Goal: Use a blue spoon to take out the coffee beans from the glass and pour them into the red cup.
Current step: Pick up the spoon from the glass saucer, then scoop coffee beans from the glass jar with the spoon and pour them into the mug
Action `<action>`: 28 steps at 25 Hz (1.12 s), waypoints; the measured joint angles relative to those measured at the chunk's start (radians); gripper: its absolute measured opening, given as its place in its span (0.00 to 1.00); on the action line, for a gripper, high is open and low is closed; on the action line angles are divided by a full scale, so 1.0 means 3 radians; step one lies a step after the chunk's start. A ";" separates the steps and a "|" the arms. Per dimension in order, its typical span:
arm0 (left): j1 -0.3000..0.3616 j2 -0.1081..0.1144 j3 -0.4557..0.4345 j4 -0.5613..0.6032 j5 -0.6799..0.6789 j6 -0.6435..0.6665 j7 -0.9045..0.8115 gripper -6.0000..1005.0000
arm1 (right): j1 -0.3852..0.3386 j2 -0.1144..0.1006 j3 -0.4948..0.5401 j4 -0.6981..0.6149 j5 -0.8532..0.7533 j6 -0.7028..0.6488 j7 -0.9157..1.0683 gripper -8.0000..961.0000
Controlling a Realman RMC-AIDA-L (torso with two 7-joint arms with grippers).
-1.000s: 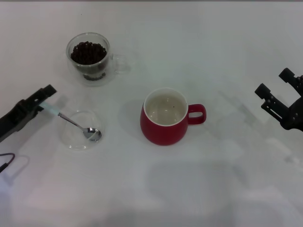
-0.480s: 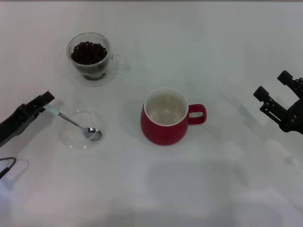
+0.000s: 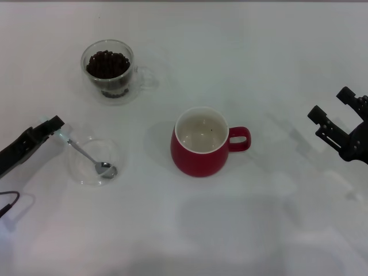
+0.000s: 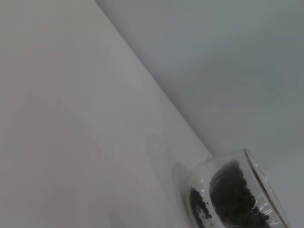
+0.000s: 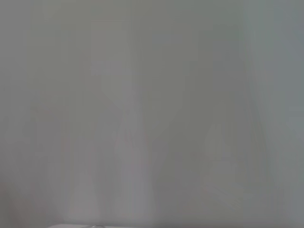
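Observation:
The glass, a clear mug holding a heap of coffee beans, stands at the far left of the table. It also shows in the left wrist view. The red cup stands in the middle with its white inside bare and its handle to the right. My left gripper is at the left edge, shut on the pale handle end of the blue spoon. The spoon's metal bowl rests inside a shallow clear dish. My right gripper is open and empty at the far right.
The white table stretches in front of the cup and dish. A dark cable loop lies at the left edge, near the left arm.
My left gripper has drawn back to the left and toward me, dragging the spoon with it. The spoon's bowl slid within the dish, which shifted slightly left. The right arm barely moved.

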 joint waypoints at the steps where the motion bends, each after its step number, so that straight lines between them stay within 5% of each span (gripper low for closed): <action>1: 0.0006 0.0000 0.0000 0.0004 -0.0008 0.0004 0.0013 0.22 | 0.0000 0.0000 0.0000 0.0000 0.0000 0.0000 0.0000 0.88; 20: 0.0110 0.0011 0.0001 -0.0019 -0.0446 0.0531 0.0301 0.14 | 0.0000 0.0000 0.0003 0.0000 0.0000 0.0005 0.0005 0.88; 28: -0.0078 0.0138 -0.0002 -0.0030 -0.0877 0.0943 0.0397 0.14 | 0.0005 0.0000 0.0005 -0.0002 0.0001 -0.0001 0.0003 0.88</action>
